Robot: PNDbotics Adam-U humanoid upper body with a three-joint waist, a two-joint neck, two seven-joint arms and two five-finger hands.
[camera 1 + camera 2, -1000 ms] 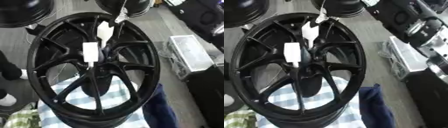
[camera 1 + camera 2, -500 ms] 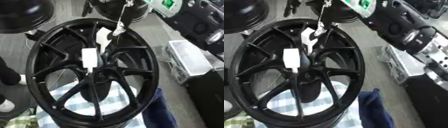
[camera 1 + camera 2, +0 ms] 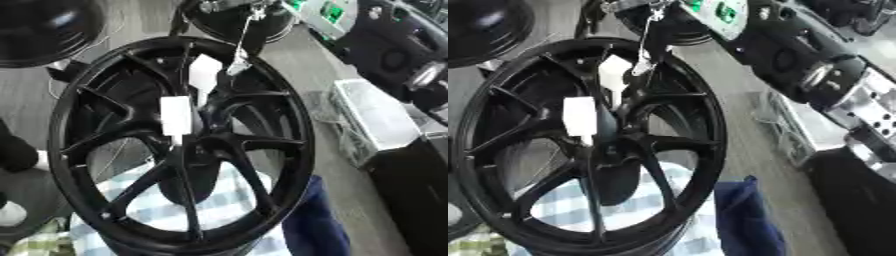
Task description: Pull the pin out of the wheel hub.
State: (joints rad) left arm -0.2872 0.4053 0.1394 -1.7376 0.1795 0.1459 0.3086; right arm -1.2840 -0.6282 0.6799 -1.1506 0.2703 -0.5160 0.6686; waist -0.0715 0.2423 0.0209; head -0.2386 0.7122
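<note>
Even, fairly bright light, soft blur throughout (worst at the edges), with pale glare on the black wheel.

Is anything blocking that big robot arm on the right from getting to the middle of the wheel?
Nothing visible does. The arm comes in from the upper right, its hand at the top of the wheel. Two white blocks on stems stand at the wheel's centre. I cannot make out the pin.

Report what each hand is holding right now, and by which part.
Cannot be told for the left hand: only the right arm shows, and its hand is open. Nothing grips the wheel.
</note>
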